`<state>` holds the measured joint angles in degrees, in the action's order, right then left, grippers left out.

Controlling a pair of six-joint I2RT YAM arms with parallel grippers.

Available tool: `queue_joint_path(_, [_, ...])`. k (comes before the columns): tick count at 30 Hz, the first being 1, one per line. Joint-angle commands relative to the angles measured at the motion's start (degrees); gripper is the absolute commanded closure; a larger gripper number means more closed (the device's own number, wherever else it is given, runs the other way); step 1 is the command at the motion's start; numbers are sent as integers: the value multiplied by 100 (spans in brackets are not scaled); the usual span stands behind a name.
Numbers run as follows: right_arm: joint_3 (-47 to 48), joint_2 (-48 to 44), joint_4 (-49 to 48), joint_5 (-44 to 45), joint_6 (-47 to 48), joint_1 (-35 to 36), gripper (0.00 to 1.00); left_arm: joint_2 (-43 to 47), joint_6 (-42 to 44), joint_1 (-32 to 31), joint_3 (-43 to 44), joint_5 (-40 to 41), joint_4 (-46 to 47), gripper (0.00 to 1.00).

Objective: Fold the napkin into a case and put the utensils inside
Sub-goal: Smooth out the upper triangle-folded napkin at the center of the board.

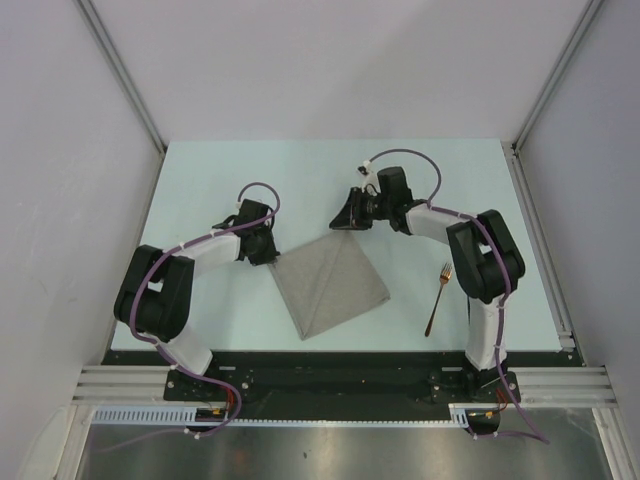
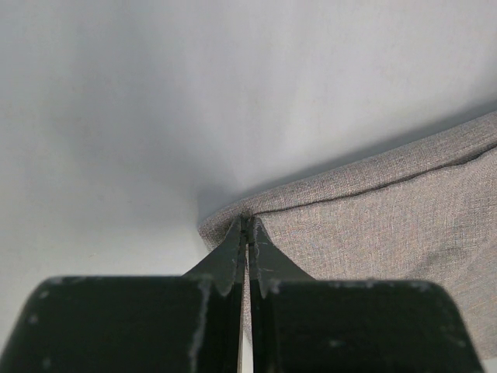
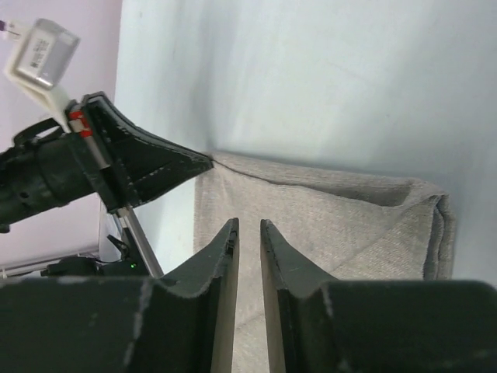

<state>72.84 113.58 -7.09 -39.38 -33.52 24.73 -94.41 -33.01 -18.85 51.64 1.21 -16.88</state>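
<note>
Left wrist view: my left claw (image 2: 246, 224) is pressed together, pinching one corner of the soft grey-beige cloth napkin (image 2: 388, 210), which lies folded on the pale tabletop (image 2: 116, 116). My right claw (image 3: 248, 225) sits by the napkin's far corner, fingers narrowly parted, gripping nothing. A shiny copper-orange fork (image 1: 438, 298) lies well to the cloth's right.

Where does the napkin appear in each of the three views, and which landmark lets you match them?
Top external: the napkin lies mid-picture, slightly below centre.
Left wrist: it fills the right half, running to the right edge.
Right wrist: it lies across the lower centre and right.
Shared landmark: the left gripper pinching its corner.
</note>
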Motion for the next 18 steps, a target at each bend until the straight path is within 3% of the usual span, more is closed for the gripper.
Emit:
queue_joint_path(1, [284, 366, 16, -342, 48, -65, 79, 72, -47, 39, 57, 37, 141, 100])
queue_joint_path(11, [572, 1482, -565, -624, 73, -311, 80, 11, -56, 39, 31, -16, 194, 100])
queue_joint_path(15, [820, 1440, -3, -536, 433, -311, 79, 19, -73, 39, 57, -33, 186, 100])
queue_joint_path(18, [793, 913, 496, -344, 565, -285, 74, 89, -82, 39, 57, -33, 185, 100])
